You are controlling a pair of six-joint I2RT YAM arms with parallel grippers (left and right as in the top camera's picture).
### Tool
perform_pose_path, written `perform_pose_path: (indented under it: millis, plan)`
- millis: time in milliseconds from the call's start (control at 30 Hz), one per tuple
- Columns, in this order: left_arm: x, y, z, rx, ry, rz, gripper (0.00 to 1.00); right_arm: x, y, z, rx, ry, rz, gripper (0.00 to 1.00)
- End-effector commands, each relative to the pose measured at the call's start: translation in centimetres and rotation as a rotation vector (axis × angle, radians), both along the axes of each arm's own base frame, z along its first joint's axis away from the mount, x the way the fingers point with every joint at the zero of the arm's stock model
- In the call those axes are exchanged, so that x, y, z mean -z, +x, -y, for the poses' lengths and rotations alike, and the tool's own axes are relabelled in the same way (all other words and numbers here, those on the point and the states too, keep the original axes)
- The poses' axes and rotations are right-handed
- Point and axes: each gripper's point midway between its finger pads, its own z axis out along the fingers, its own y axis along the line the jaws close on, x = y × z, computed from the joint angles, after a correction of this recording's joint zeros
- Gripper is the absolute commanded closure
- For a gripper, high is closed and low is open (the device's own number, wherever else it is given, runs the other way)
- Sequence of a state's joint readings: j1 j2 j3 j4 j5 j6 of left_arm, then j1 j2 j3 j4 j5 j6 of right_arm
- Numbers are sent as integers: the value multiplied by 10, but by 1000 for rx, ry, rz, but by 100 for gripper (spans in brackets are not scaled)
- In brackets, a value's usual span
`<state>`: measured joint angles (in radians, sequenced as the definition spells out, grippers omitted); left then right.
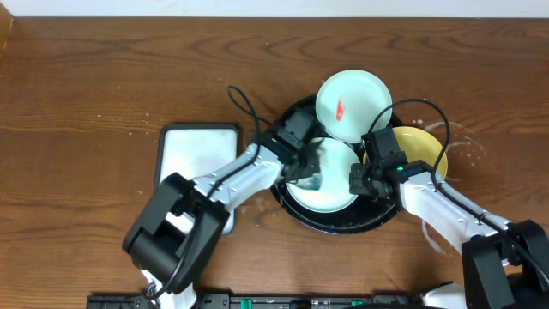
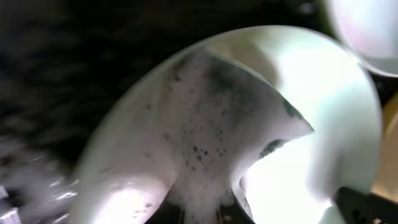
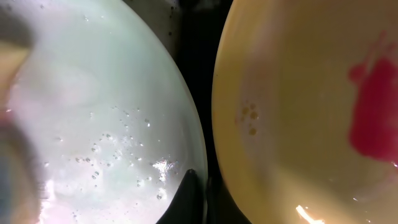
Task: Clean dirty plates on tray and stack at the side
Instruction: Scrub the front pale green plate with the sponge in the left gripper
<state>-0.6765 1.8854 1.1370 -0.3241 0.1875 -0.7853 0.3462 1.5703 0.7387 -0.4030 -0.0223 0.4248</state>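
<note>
The black tray [image 1: 343,225] sits mid-table. A wet mint-blue plate [image 1: 330,196] lies inside it. My left gripper [image 1: 306,173] is shut on a foamy sponge [image 2: 211,143] and presses it on this plate [image 2: 336,137]. My right gripper [image 1: 358,180] is shut on the plate's right rim; in the right wrist view its dark fingers [image 3: 198,199] straddle the rim of the plate [image 3: 93,124]. A second mint-blue plate [image 1: 353,105] with a red smear rests on the tray's back rim. The yellow plate [image 1: 422,153] lies at the tray's right edge and shows a red smear [image 3: 373,112].
A white rectangular dark-rimmed tray [image 1: 199,159] stands left of the black tray, with no sponge on it. Water drops and smears [image 1: 463,146] lie on the wood by the yellow plate. A black cable [image 1: 244,107] loops behind my left arm.
</note>
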Motion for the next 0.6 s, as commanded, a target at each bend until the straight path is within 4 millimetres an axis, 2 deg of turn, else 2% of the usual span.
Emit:
perform_pose_path:
  millis: [0,167,400,567]
  plan:
    - [31,-19,11,-17,21,-65,92,9,-6,12,-10,-81,-17,99]
    - [32,-40,41,27,-86,-143,92,9,-7,12,-10,-83,-21,99]
    - [20,-70,62,99,-229,-304,92,9,-7,12,-10,-82,-20,99]
    - [24,-83,51,123,-194,-364,89,9,-7,12,-10,-83,-21,99]
